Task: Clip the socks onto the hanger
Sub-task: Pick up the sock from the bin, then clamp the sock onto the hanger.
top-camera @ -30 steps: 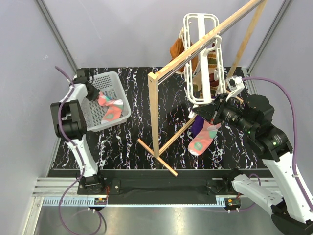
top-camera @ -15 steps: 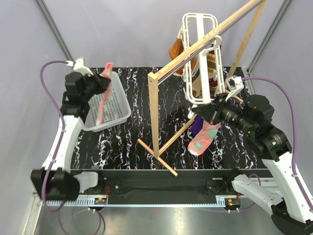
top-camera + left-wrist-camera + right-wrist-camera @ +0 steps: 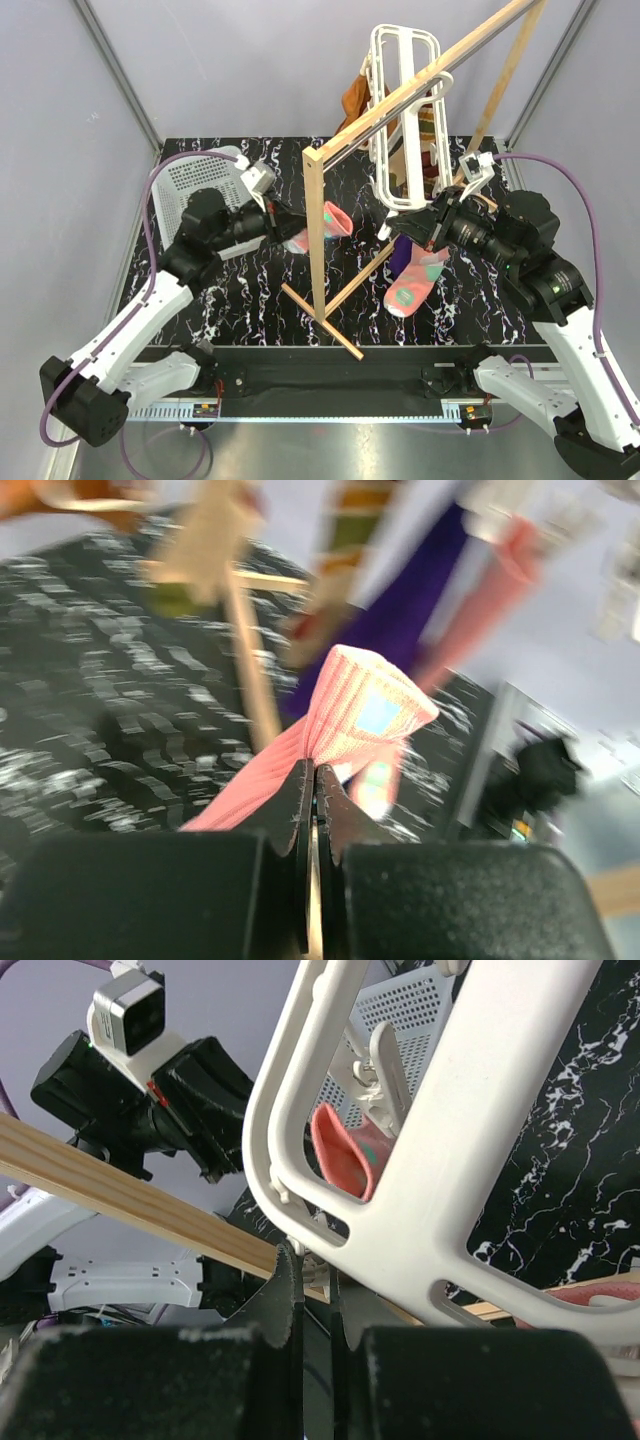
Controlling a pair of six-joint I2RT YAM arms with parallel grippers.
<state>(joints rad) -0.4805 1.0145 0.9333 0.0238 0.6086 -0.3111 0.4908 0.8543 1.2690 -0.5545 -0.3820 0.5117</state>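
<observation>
My left gripper (image 3: 287,232) is shut on a pink sock with teal patches (image 3: 326,224) and holds it above the table, just left of the wooden post. In the left wrist view the sock (image 3: 352,708) sticks out from my closed gripper (image 3: 313,780). The white hanger (image 3: 398,130) hangs from the wooden rail. My right gripper (image 3: 427,228) is shut on a small clip at the hanger's lower corner (image 3: 312,1248). A second pink sock (image 3: 416,281) hangs below that corner. A striped tan sock (image 3: 433,128) hangs behind the frame. The held sock also shows through the hanger (image 3: 345,1155).
A light wooden rail stand (image 3: 318,230) crosses the middle, its foot (image 3: 322,322) on the table. A purple cloth (image 3: 404,256) and an orange-brown cloth (image 3: 354,96) hang from the hanger. A white basket (image 3: 196,180) sits at the back left.
My left arm lifted the pink sock out of the basket and carried it right, up to the wooden post. My right gripper stayed on the hanger, which tilted slightly.
</observation>
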